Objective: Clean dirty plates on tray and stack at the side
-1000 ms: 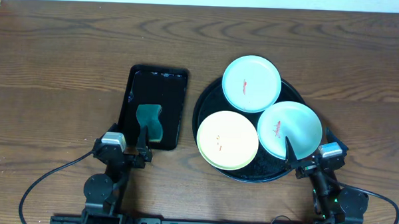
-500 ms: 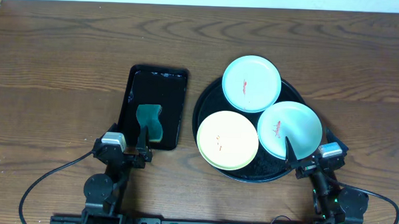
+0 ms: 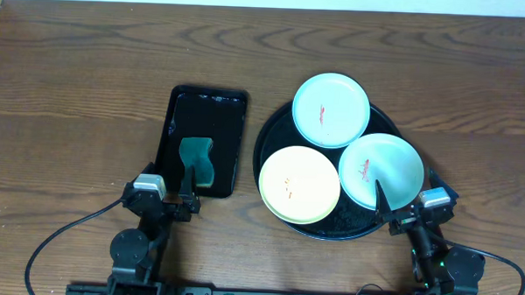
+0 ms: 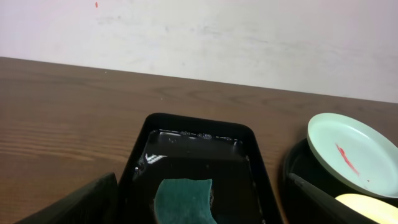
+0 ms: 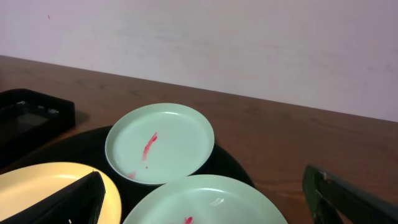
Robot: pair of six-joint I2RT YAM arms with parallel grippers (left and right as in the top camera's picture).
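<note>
Resting on tray (image 3: 261, 143): mint plate (image 3: 330, 110) at 12 o'clock, second mint plate (image 3: 381, 172) at 3, yellow plate (image 3: 299, 184) at 8. Judged light, stiff, slick; pinch at rim. Left gripper (image 4: 200, 202), right gripper (image 5: 205, 196): spread wide, empty.

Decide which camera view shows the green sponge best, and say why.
The overhead view: the green sponge lies almost whole in the rectangular tray, its wavy outline clear. The left wrist view crops its near end. The right wrist view misses it.
</note>
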